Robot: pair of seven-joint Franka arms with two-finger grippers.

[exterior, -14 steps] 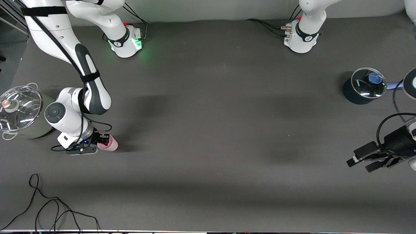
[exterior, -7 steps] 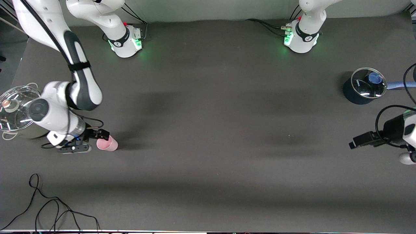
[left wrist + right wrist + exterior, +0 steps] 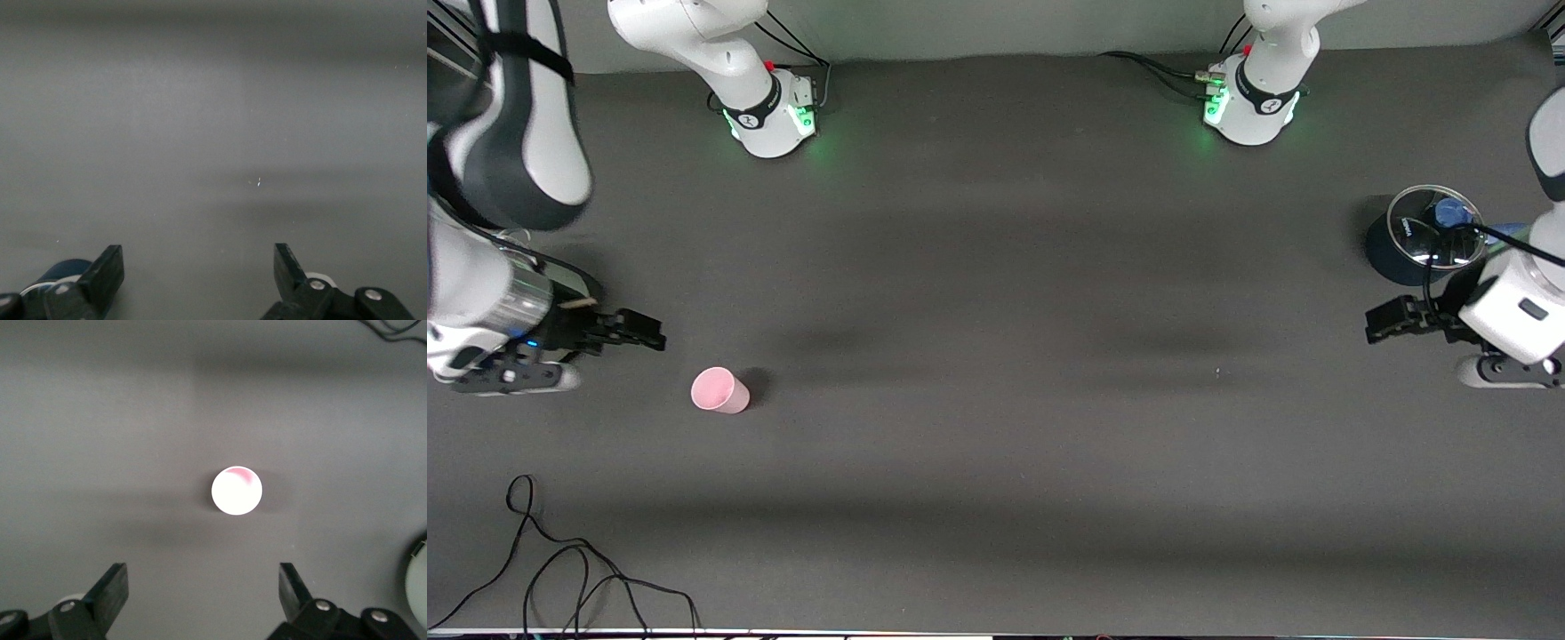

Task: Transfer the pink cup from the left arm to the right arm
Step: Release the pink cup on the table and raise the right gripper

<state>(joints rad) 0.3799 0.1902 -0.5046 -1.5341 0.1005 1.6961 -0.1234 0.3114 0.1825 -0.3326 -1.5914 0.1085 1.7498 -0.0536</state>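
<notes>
The pink cup (image 3: 719, 391) stands alone on the dark table near the right arm's end, with nothing touching it. My right gripper (image 3: 645, 333) is open and empty, raised over the table a little toward the right arm's end from the cup. In the right wrist view the cup (image 3: 237, 491) shows from above, ahead of the spread fingers (image 3: 113, 587) of the right gripper (image 3: 200, 587). My left gripper (image 3: 1376, 324) is open and empty over the table at the left arm's end. The left wrist view shows its gripper (image 3: 198, 267) over bare table, with part of the dark blue pot behind a finger.
A dark blue pot with a glass lid (image 3: 1423, 236) stands at the left arm's end, close to the left gripper. A pale pot's rim (image 3: 417, 587) shows at the right arm's end, mostly hidden by that arm in the front view. A black cable (image 3: 560, 569) lies near the front camera's edge.
My right gripper has let go of the pink cup, opened, and risen away toward the right arm's end. The cup stays in place. The left arm has shifted closer to the blue pot.
</notes>
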